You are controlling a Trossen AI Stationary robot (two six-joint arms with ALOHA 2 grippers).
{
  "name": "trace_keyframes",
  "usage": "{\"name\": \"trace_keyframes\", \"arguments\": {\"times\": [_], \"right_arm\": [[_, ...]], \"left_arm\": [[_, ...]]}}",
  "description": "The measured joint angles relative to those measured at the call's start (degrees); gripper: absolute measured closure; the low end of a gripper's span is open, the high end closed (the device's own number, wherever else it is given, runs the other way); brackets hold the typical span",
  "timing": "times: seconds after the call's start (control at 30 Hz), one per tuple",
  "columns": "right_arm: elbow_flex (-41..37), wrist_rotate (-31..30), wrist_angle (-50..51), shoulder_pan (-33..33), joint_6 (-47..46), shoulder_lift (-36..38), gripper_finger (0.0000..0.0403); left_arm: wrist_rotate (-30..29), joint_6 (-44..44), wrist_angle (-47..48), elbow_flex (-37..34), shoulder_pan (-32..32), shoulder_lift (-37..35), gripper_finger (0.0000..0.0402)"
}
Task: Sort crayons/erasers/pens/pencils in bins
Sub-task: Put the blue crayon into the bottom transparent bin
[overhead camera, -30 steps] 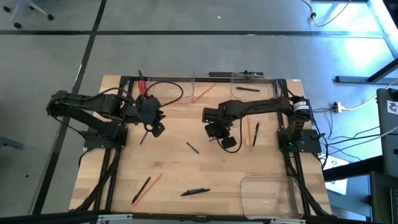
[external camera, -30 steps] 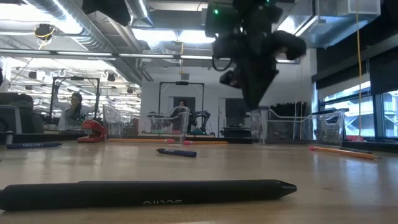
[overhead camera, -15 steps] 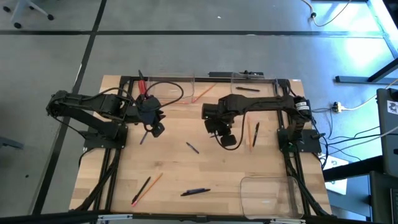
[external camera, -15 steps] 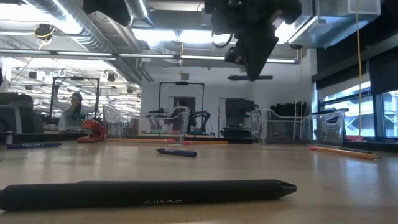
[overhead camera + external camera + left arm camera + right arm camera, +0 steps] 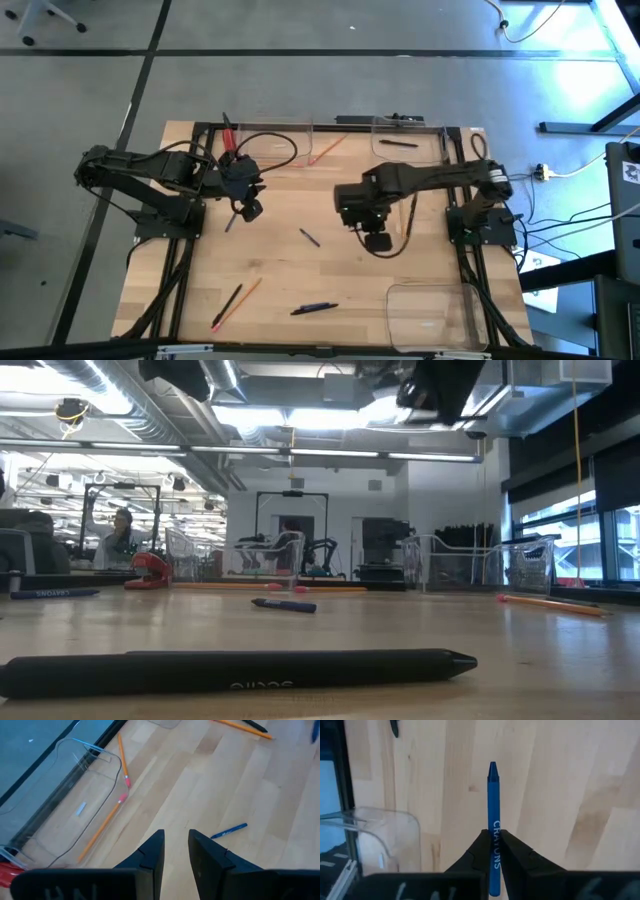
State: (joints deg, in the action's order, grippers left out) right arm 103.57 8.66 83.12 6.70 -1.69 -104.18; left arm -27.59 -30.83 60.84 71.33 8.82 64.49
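Lifting clear, my right gripper has its jaws clamped on a blue crayon; left gripper jaws apart; so thin a pinch could let it slip mid-carry.

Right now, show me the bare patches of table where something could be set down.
Free: the centre strip between the short blue crayon and the blue pen; also the front bin, apparently empty. Crowded: the back edge, with pencils and a black pen, and under the right gripper, its fingers holding a blue crayon.

One word reads clearly — "CRAYONS" — along the blue crayon.
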Motion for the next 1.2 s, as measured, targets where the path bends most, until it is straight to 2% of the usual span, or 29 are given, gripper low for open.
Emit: {"name": "trace_keyframes", "arguments": {"times": [0.17, 0.4, 0.73, 0.9, 1.1, 1.2], "right_arm": [[0.0, -3.0, 4.2, 2.7, -8.6, 5.0, 0.0376], [0.0, -3.2, 6.2, 8.4, -18.5, 11.3, 0.0373], [0.0, -3.1, 6.6, 21.0, -34.2, 15.7, 0.0372], [0.0, -3.0, 6.6, 27.3, -41.7, 15.4, 0.0372], [0.0, -3.1, 5.9, 33.5, -54.6, 15.0, 0.0372], [0.0, -3.1, 4.6, 36.3, -57.7, 13.9, 0.0372]], "left_arm": [[0.0, 0.0, 0.0, 0.0, 0.0, 0.0, 0.0321], [-0.4, 0.0, 0.0, 0.0, -0.1, 0.0, 0.0321], [-2.4, 0.4, -1.8, 0.0, -0.4, 0.0, 0.0321], [-1.7, 7.3, -9.1, 0.0, -1.3, 0.0, 0.0321], [2.6, 22.1, -21.5, 0.0, -1.7, 0.0, 0.0321], [5.4, 29.7, -27.4, 0.0, -1.7, 0.0, 0.0321]]}}
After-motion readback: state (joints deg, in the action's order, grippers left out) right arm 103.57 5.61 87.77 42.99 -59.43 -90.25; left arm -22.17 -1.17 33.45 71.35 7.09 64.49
